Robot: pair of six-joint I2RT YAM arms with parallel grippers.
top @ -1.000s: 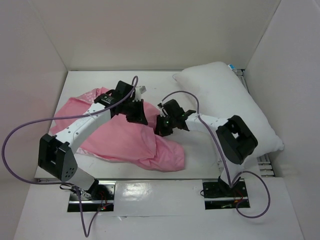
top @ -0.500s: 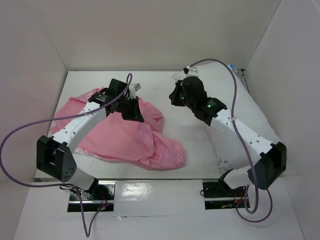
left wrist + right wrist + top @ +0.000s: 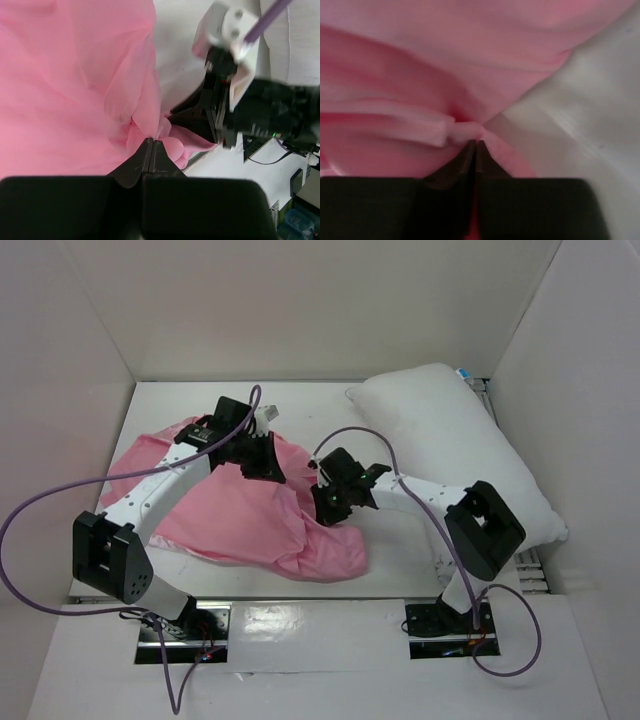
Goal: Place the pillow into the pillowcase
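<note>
L fingers [image 3: 142, 161] and R fingers [image 3: 464, 162] each pinch shut on the pink pillowcase [image 3: 240, 525] edge, prob. to spread its mouth (pillow [image 3: 450, 440] lies far right on the surface [image 3: 395, 565], not yet inside).

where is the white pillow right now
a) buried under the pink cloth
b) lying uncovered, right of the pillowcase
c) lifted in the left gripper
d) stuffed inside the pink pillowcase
B: the pillow lies fully uncovered to the right of the pillowcase, with none of it inside the pink cloth.
</note>
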